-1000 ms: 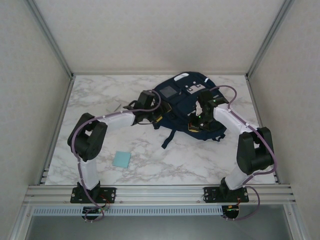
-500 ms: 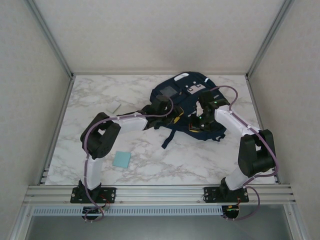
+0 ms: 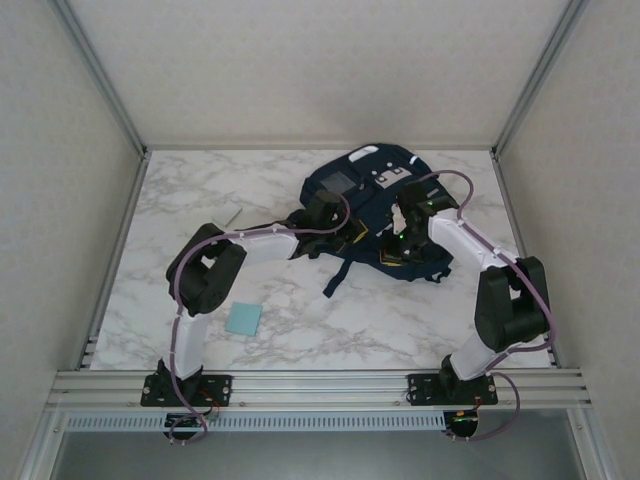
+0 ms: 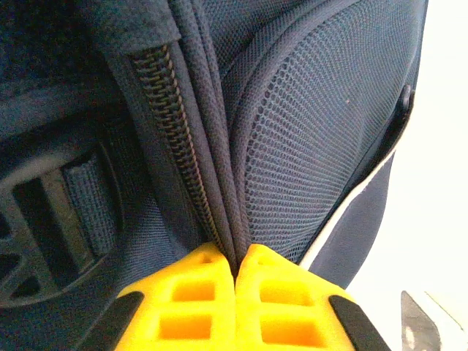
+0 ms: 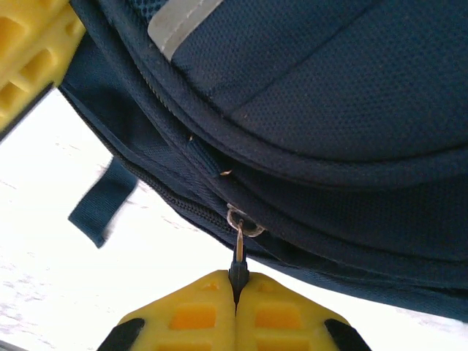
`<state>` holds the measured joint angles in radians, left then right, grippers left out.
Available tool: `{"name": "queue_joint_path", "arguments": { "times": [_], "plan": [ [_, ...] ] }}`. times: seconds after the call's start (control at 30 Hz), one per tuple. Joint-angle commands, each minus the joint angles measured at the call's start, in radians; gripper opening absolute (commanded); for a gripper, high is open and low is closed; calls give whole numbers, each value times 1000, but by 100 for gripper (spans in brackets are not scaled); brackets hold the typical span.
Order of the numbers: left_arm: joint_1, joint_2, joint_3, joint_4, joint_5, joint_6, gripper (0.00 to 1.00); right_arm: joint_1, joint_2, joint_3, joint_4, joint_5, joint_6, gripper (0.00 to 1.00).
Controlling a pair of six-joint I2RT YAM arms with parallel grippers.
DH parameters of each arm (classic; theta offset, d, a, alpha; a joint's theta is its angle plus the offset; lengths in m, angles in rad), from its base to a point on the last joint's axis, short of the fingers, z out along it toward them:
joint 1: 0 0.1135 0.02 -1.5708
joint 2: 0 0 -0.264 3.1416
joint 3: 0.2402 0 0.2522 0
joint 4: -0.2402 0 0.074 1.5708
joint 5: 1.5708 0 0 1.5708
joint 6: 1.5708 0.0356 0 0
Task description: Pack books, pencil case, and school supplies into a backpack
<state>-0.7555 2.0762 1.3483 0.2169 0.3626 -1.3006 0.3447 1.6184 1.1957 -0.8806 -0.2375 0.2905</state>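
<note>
The light-blue pad (image 3: 243, 319) lies on the marble table (image 3: 180, 190) in front of the left arm's base, well apart from everything else. A small pale flat item (image 3: 233, 216), too small to identify, sits farther back. To the right of these, the left gripper (image 3: 352, 234) has shifted slightly at the near-left edge of the backpack (image 3: 365, 180), which lies toward the back right of the table. A second ago its jaws were spread; now they are pressed together. In the left wrist view the yellow fingertips (image 4: 205, 274) pinch a ridge of navy fabric just beside the zipper teeth (image 4: 172, 139). Farther right, the right gripper (image 3: 392, 250) stays clamped on the metal zipper pull (image 5: 238, 248) at the bag's near edge, as it was before. With the fabric now anchored on one side and the pull held on the other, the bag looks braced for the zipper to be drawn. Since the pad is still out on the table, the packing is not finished.
</note>
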Motion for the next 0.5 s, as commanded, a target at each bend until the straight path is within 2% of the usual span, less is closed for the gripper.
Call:
{"name": "queue_joint_path", "arguments": {
  "times": [0.0,0.23,0.47],
  "plan": [
    [4,36,-3,-66,5,74,0,5,29,59,-186,86,-111,0],
    [92,-23,-101,-150,-30,187,0,0,8,68,-274,510,-193,0],
    [143,-41,-144,-172,-43,232,0,-4,22,115,-195,756,-436,0]
  ]
}}
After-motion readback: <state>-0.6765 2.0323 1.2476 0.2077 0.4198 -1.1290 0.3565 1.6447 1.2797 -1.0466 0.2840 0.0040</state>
